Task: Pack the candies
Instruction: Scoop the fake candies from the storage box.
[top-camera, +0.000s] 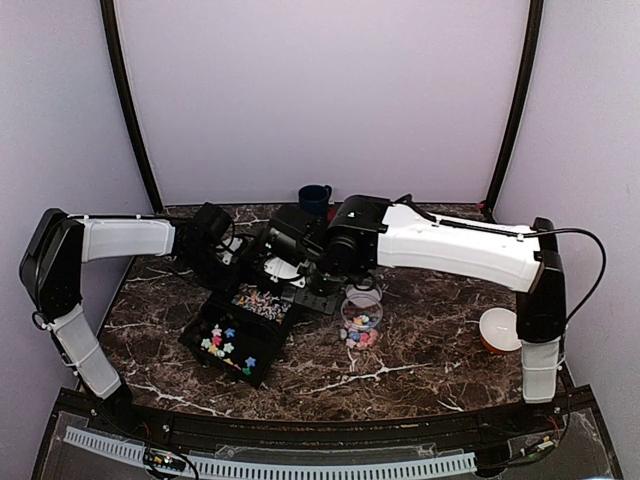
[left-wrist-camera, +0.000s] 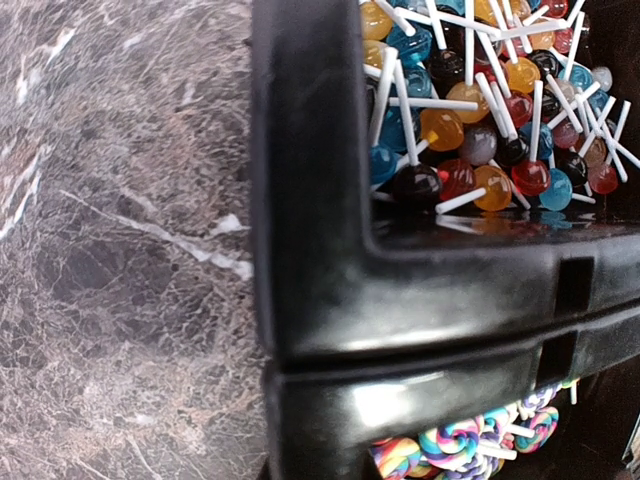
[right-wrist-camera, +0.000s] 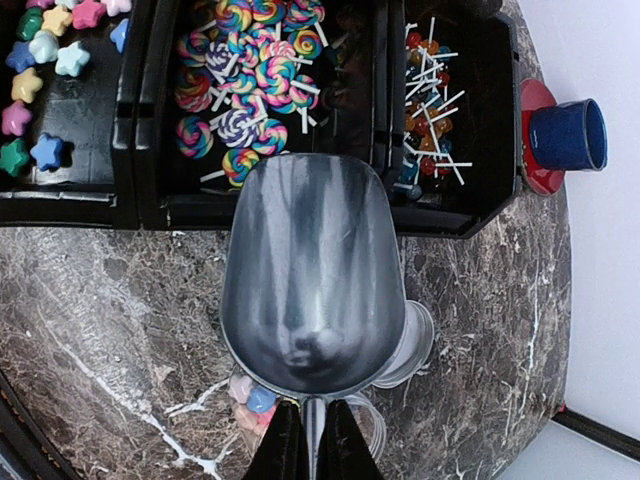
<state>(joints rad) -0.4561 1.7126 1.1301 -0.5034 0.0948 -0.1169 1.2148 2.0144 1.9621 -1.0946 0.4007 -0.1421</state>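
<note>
The candies lie sorted in a black tray (top-camera: 262, 372): coloured stars (right-wrist-camera: 40, 60), swirl lollipops (right-wrist-camera: 245, 70) and round lollipops (left-wrist-camera: 480, 100). A few candies (top-camera: 360, 328) sit in the clear jar (right-wrist-camera: 415, 345) right of the tray. My right gripper (right-wrist-camera: 313, 440) is shut on the handle of an empty metal scoop (right-wrist-camera: 310, 280). The scoop's bowl hangs beside the jar and its tip reaches the tray's near wall. My left gripper (top-camera: 232, 262) is at the middle of the tray's left side. Its fingers do not show in the left wrist view, where the tray's rim (left-wrist-camera: 420, 290) fills the jaws' place.
A blue cup (right-wrist-camera: 567, 135) stands on a red saucer (right-wrist-camera: 530, 100) behind the tray. A white and orange bowl (top-camera: 498, 330) sits at the table's right side. The table is dark marble, with purple walls around it.
</note>
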